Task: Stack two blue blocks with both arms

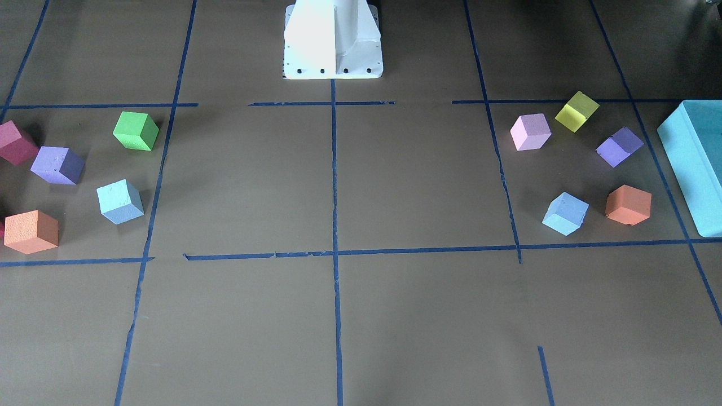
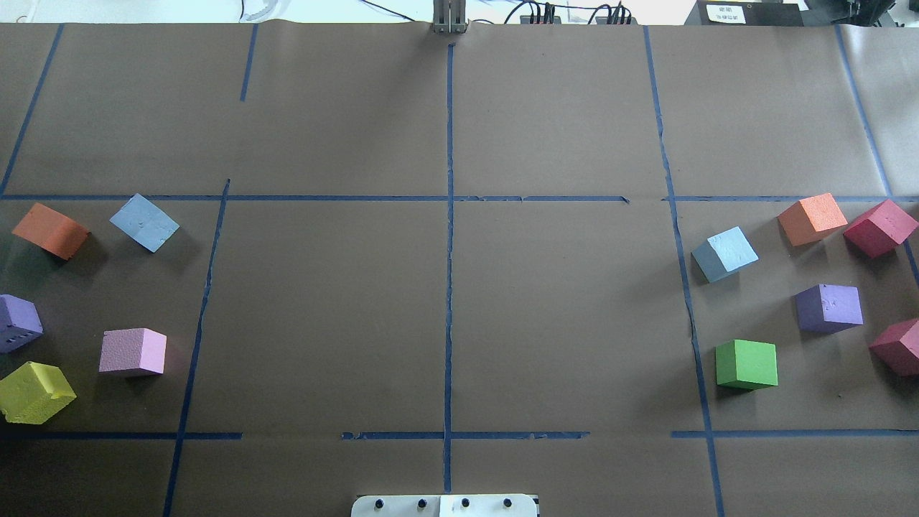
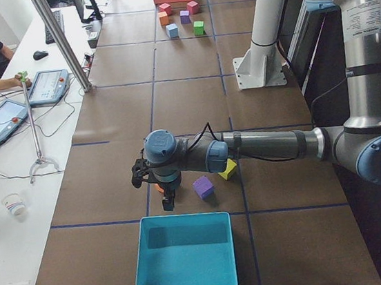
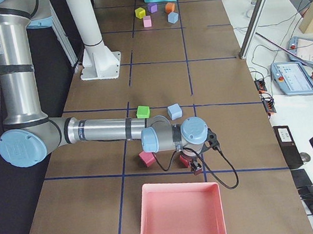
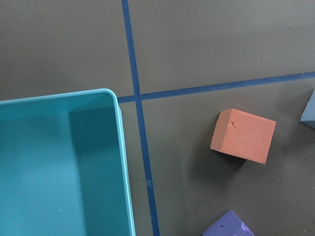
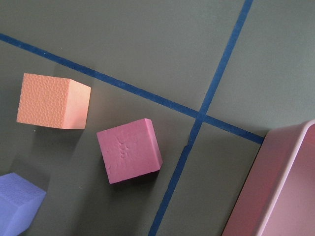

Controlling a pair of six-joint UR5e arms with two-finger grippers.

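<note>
One pale blue block (image 2: 145, 222) lies on the table's left part, also in the front view (image 1: 565, 213); its corner shows at the left wrist view's right edge (image 5: 309, 110). The other blue block (image 2: 725, 253) lies on the right part, also in the front view (image 1: 119, 201) and the right side view (image 4: 174, 111). My left gripper (image 3: 166, 202) hangs over an orange cube beside the teal bin (image 3: 183, 254). My right gripper (image 4: 196, 166) hangs over crimson cubes beside the pink bin (image 4: 179, 216). Both show only in side views, so I cannot tell whether they are open or shut.
The two sides together hold orange (image 2: 50, 230), purple (image 2: 829, 307), green (image 2: 747, 364), yellow (image 2: 32, 391), pink (image 2: 133, 352) and crimson (image 2: 879, 227) cubes around the blue ones. The white pedestal (image 1: 333, 39) stands at the robot's edge. Blue tape lines grid the brown table.
</note>
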